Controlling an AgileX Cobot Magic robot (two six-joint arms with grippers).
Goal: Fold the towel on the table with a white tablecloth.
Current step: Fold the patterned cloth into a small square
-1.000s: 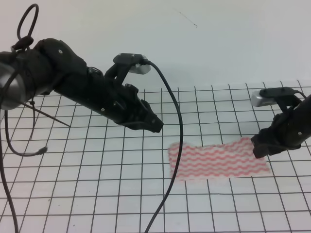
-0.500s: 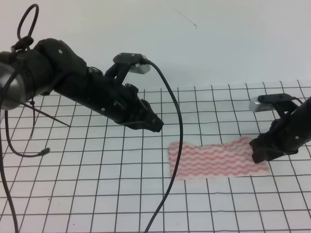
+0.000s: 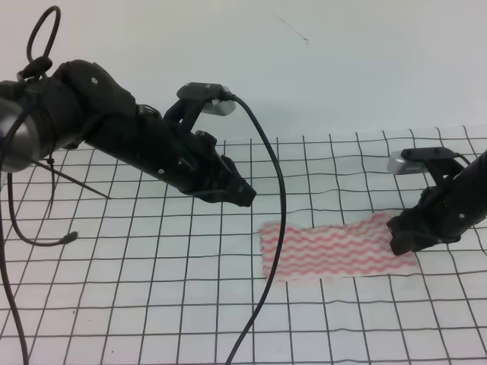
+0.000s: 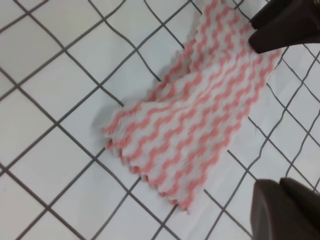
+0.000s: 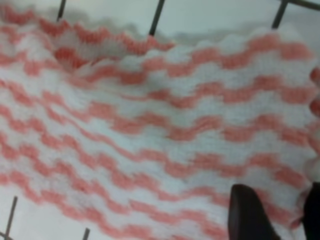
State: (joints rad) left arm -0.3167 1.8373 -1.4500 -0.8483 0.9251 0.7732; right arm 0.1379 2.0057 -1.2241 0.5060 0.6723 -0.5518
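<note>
Towel [image 3: 335, 251]: a thin white rectangle with pink-red wavy stripes running along its length, lying flat and stretched left to right, right of centre in the high view.
Towel edges: scalloped and slightly uneven; the left wrist view shows the near short end wavy and a little puckered, with a soft shadow beside it [image 4: 192, 120].
Towel surface: in the right wrist view [image 5: 150, 135] the weave looks soft and fuzzy, with a shallow ripple near the far edge.
White tablecloth [image 3: 152, 304]: printed with a thin black square grid, covering the table [image 3: 76, 334] under and around the towel; the grid lines bend slightly near the towel's left end.
Right gripper [image 3: 402, 237]: low at the towel's right end, its dark tip on the cloth's corner; the right wrist view shows 2 dark fingers [image 5: 247, 215] with striped cloth between them, but I cannot tell whether they are clamped on it.
Left gripper [image 3: 242, 195]: held above the tablecloth, up and left of the towel, well clear of it; whether its jaws are parted or closed cannot be told.
Cable [image 3: 268, 251]: a black lead hangs from the left arm, crossing over the towel's left end.
</note>
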